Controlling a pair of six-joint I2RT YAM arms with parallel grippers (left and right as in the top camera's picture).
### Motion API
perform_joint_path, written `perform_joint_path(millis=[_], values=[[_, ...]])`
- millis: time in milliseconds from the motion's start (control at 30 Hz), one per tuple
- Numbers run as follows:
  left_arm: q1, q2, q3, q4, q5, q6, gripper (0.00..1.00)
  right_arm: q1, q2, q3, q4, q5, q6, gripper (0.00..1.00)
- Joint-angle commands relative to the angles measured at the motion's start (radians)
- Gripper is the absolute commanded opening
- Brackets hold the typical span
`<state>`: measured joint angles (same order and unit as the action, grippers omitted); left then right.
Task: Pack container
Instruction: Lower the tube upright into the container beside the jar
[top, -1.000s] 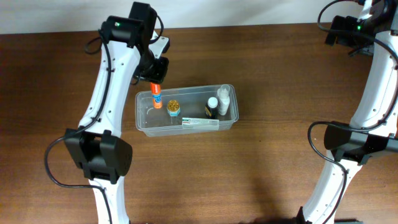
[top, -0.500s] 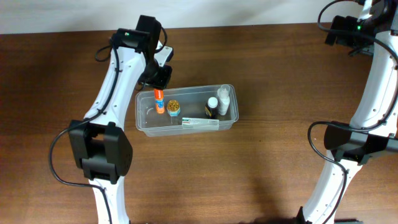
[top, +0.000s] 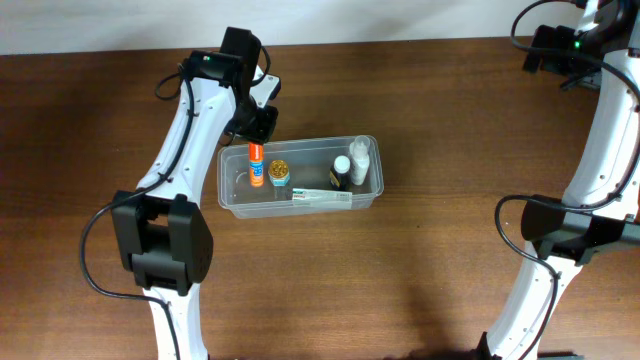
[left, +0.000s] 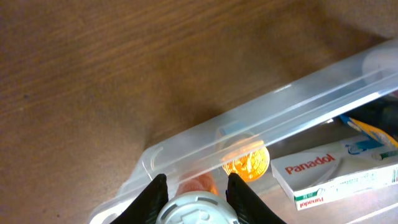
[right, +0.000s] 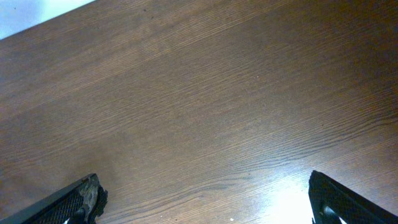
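The clear plastic container (top: 228, 205) lies mid-table; its rim crosses the left wrist view (left: 292, 102). My left gripper (top: 256, 128) is at its back left corner, shut on the white cap (left: 196, 210) of an orange bottle (top: 255, 160) that reaches down into the container's left end. Inside are also a gold-lidded jar (top: 278, 174) (left: 245, 160), a white Panadol box (top: 322, 197) (left: 336, 174), a dark bottle with a white cap (top: 341, 172) and a white bottle (top: 359, 158). My right gripper (right: 205, 199) is open and empty over bare wood at the far right back.
The brown wooden table (top: 430, 280) surrounds the container. My left arm (top: 165, 180) runs down the left side and my right arm (top: 600, 150) along the right edge. A pale wall strip borders the table's back edge.
My left gripper has moved down and lowered the orange bottle from the container's back left rim down into its left end. The right arm has not moved.
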<state>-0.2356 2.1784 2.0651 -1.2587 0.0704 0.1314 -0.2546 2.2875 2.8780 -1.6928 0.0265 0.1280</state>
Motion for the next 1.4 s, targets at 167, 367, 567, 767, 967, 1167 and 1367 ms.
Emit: perform_joint_path(millis=[167,367,567,767,967,1167,1367], values=[[0.0,-0.032,-0.003,0.05,-0.014,0.024,0.26,-0.001,-0.024,0.016,-0.006,0.009,0.005,0.98],[0.0,-0.032,-0.003,0.046,-0.013,0.024,0.26,-0.001,-0.024,0.016,-0.006,0.009,0.004,0.98],[-0.007,-0.032,-0.003,-0.003,-0.009,0.023,0.27,-0.001,-0.024,0.016,-0.006,0.009,0.005,0.98],[-0.009,-0.032,-0.003,-0.021,-0.007,0.024,0.27,-0.001,-0.024,0.016,-0.006,0.009,0.005,0.98],[-0.009,-0.032,-0.003,-0.008,-0.007,0.024,0.27,-0.001,-0.024,0.016,-0.006,0.009,0.004,0.98],[-0.009,-0.032,-0.003,0.017,-0.007,0.024,0.27,-0.001,-0.024,0.016,-0.006,0.009,0.004,0.98],[-0.009,-0.032,-0.003,0.019,-0.007,0.024,0.27,-0.001,-0.024,0.016,-0.006,0.009,0.005,0.98]])
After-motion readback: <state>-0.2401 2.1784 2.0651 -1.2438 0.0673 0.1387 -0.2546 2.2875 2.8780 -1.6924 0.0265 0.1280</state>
